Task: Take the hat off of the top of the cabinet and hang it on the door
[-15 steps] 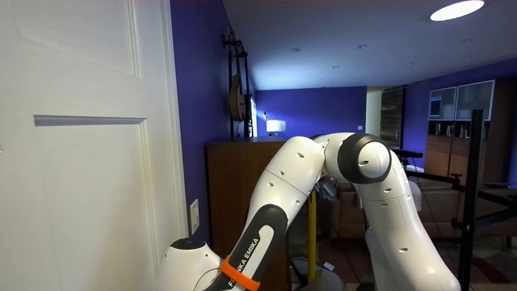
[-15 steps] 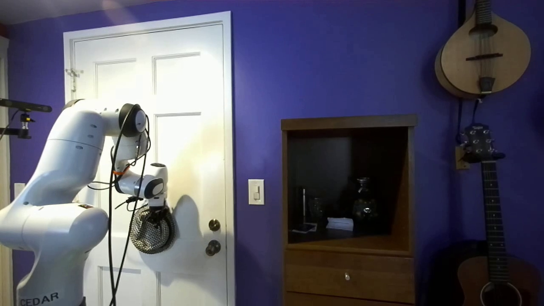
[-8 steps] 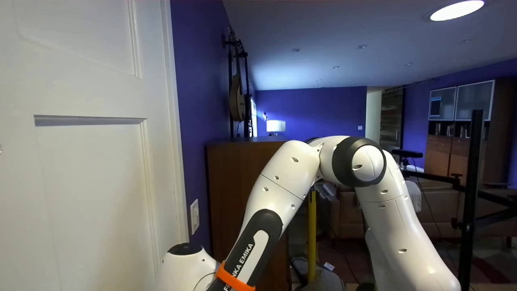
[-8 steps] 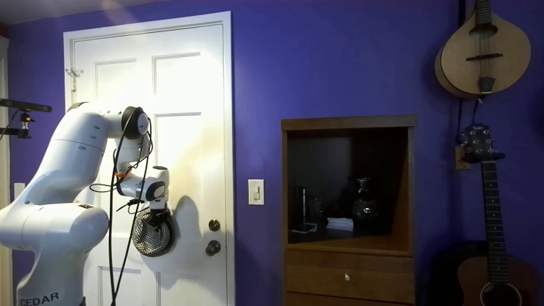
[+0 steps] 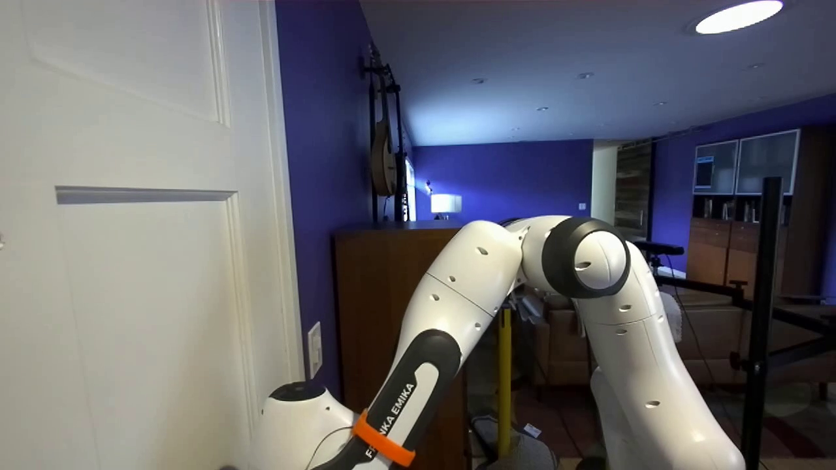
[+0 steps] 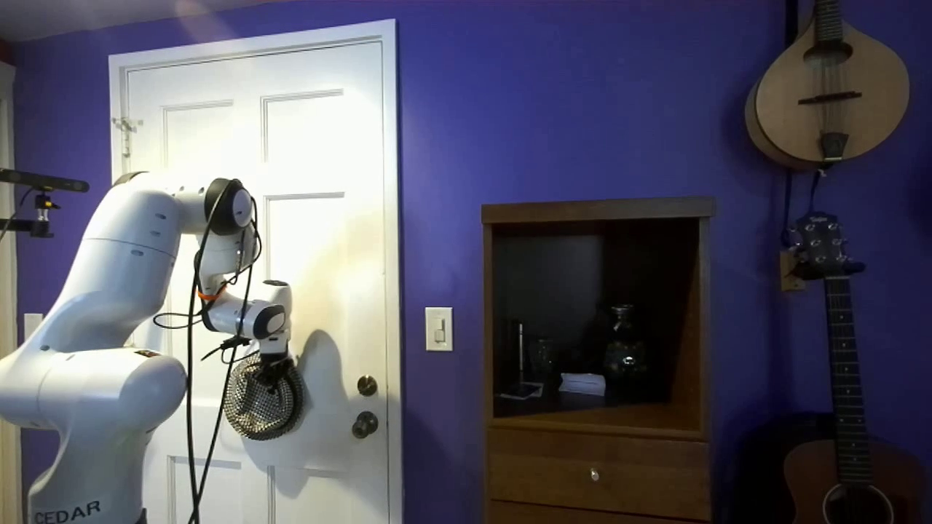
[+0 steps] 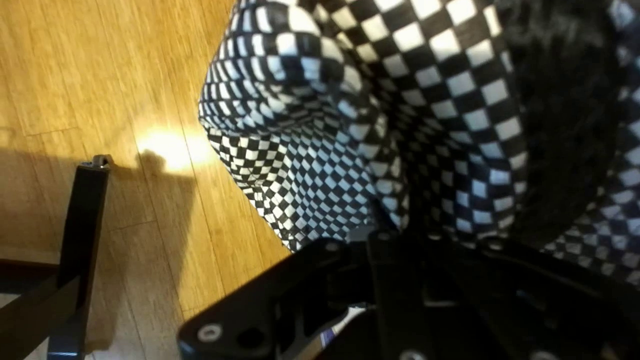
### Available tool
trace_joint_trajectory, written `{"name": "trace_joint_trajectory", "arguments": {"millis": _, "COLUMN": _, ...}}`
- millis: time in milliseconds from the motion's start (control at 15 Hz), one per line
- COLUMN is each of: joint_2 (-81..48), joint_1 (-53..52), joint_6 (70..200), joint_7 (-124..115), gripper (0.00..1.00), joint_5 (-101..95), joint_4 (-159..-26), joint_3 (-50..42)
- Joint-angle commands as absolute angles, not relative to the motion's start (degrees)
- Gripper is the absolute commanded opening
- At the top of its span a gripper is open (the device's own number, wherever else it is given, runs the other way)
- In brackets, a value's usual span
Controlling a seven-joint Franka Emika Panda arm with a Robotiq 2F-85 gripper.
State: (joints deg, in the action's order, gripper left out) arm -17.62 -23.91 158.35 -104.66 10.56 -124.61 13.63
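At the left in an exterior view, a long black device (image 6: pixel 44 178) is seen at the edge. To the right of it stands my white arm (image 6: pixel 135 240), bent over at its top; black cables (image 6: pixel 191 393) hang from it in front. At the end of this arm, my gripper (image 6: pixel 272 375) points downward and is narrow, clamped on the hat (image 6: pixel 258 411). So the hat is in my hold: it hangs, soft and crumpled, before the white door (image 6: pixel 328 291). If it touches the door, I cannot tell. In the wrist view, the hat carries black and white checks, and toward the right it has a plain dark part; to the left of it there are the wooden floor (image 7: pixel 150 85) and a black bar (image 7: pixel 86 210).

A shadow (image 6: pixel 321 364) falls on the door just to the right of the hat. More to the right, near the door's edge, are a lock (image 6: pixel 367 385) and, directly under it, a round knob (image 6: pixel 365 424). Then comes the purple-blue wall (image 6: pixel 568 109) with a light switch (image 6: pixel 439 329). Next stands the brown cabinet (image 6: pixel 597 209), well apart from the hat. Inside its upper compartment I notice a white folded piece (image 6: pixel 582 383) and, to the right, a dark vessel (image 6: pixel 624 356). At the far right, a pale, round-bodied string instrument (image 6: pixel 837 80) hangs above a guitar (image 6: pixel 844 349).
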Motion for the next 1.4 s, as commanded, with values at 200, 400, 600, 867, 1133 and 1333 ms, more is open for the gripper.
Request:
{"name": "trace_joint_trajectory", "arguments": {"millis": 200, "joint_2": -11.49, "joint_1": -22.69, "joint_6": 153.24, "joint_7": -99.07, "gripper": 0.01, "joint_5": 9.18, "joint_4": -127.1, "joint_3": 13.79}}
{"name": "trace_joint_trajectory", "arguments": {"millis": 400, "joint_2": -8.25, "joint_1": -22.3, "joint_6": 153.62, "joint_7": -97.69, "gripper": 0.01, "joint_5": 9.51, "joint_4": -129.74, "joint_3": 13.91}}
{"name": "trace_joint_trajectory", "arguments": {"millis": 600, "joint_2": -5.01, "joint_1": -21.9, "joint_6": 153.53, "joint_7": -96.92, "gripper": 0.01, "joint_5": 9.66, "joint_4": -132.54, "joint_3": 14.25}}
{"name": "trace_joint_trajectory", "arguments": {"millis": 867, "joint_2": -0.07, "joint_1": -21.3, "joint_6": 153.7, "joint_7": -95.34, "gripper": 0.01, "joint_5": 10.87, "joint_4": -137.23, "joint_3": 15.12}}
{"name": "trace_joint_trajectory", "arguments": {"millis": 1133, "joint_2": 4.43, "joint_1": -20.87, "joint_6": 154.09, "joint_7": -93.81, "gripper": 0.01, "joint_5": 13.2, "joint_4": -141.25, "joint_3": 16.11}}
{"name": "trace_joint_trajectory", "arguments": {"millis": 1333, "joint_2": 8.01, "joint_1": -20.79, "joint_6": 154.15, "joint_7": -94.1, "gripper": 0.01, "joint_5": 14.71, "joint_4": -143.73, "joint_3": 16.66}}
